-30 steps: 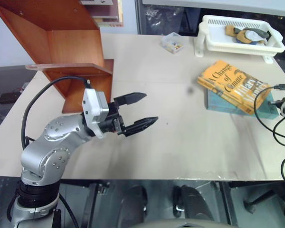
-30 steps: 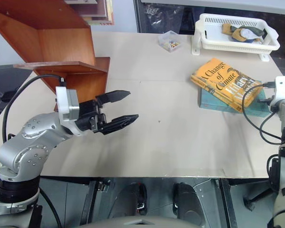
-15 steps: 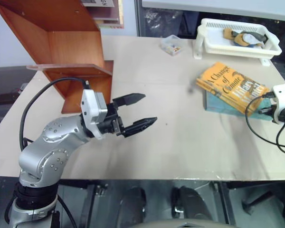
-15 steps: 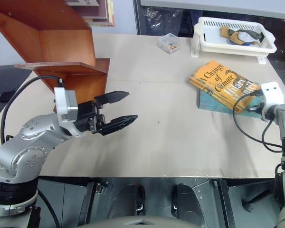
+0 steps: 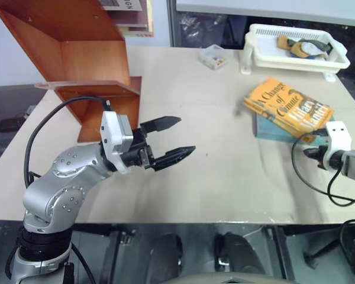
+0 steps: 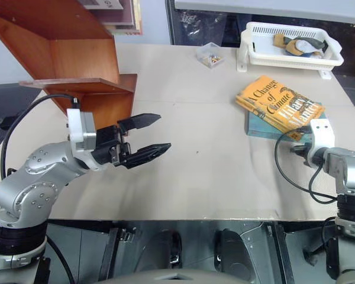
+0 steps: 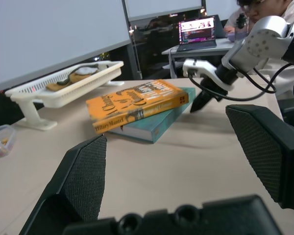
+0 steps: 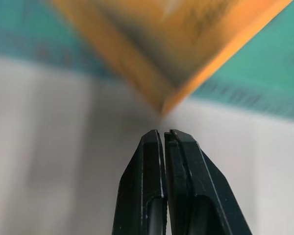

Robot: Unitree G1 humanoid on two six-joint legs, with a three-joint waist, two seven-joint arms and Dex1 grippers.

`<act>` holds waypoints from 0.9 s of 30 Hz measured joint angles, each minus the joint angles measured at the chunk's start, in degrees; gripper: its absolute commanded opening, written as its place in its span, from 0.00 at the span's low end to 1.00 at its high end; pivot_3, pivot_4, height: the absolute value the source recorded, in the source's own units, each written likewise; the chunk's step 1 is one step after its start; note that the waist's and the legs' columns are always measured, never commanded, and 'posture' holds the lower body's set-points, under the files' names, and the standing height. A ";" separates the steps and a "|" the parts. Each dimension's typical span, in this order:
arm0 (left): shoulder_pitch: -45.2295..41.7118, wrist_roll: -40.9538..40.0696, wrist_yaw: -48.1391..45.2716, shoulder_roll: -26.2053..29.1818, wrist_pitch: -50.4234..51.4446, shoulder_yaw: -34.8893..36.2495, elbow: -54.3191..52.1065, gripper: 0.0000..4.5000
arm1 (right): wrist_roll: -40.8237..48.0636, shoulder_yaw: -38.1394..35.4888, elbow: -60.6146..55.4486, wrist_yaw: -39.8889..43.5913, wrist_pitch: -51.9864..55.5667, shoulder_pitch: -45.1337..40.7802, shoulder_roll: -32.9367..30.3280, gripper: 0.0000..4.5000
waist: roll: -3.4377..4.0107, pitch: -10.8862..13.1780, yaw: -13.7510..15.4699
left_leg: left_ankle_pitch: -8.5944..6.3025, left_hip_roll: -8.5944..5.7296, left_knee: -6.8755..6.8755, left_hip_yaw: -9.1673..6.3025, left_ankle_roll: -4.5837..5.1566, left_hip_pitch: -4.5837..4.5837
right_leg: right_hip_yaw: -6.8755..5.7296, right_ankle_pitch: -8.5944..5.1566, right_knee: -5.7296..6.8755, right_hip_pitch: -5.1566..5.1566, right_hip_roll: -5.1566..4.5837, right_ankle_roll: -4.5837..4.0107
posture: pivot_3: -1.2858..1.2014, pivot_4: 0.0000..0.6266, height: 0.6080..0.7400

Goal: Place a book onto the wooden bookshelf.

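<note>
Left gripper (image 5: 174, 137): nearest of all, hovering level over the table (image 5: 225, 177) in front of the shelf unit; its jaws stand wide apart with nothing between them.

Right gripper (image 6: 297, 149): low at the near right of the table, tips aimed at the near corner of the stacked books; jaws pressed fully together, holding nothing. In the right wrist view the fingertips (image 8: 162, 139) sit just short of the orange corner.

The book (image 5: 288, 106): the orange-yellow hardcover lies flat, cover up, on the right half of the table, resting askew on a teal-green book (image 5: 271, 128) so that one corner overhangs it. Nothing grips it.

The wooden bookshelf (image 5: 83, 59): far left of the table, well apart from the books; its thin flat board looks bare.

Small clear box (image 5: 214, 55): beyond the books toward the table's middle back.

White basket (image 5: 296, 50): far right back, holding a few soft items.

Step, as I judge it: the approach to the book; pickup not yet begun.

Risk one: with its jaws together, the right gripper may only shove the corner, spinning the top book or sliding both toward the basket.

Risk two: a bite taken too low could catch the teal-green book as well.

Risk three: a pinch on one corner alone may let the hardcover swing or slip on the long carry across to the shelf.
</note>
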 measured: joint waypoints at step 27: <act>-1.44 -1.48 -0.30 -0.50 0.71 -0.23 -0.02 1.00 | -9.52 2.99 46.67 -6.84 -29.45 -18.82 -5.74 0.04 | 0.15 0.09 -0.72 | 0.15 -0.06 -0.03 0.08 -0.21 -0.38 | 0.10 0.05 -0.02 -0.39 0.03 -0.03 | 0.52 0.24 1.00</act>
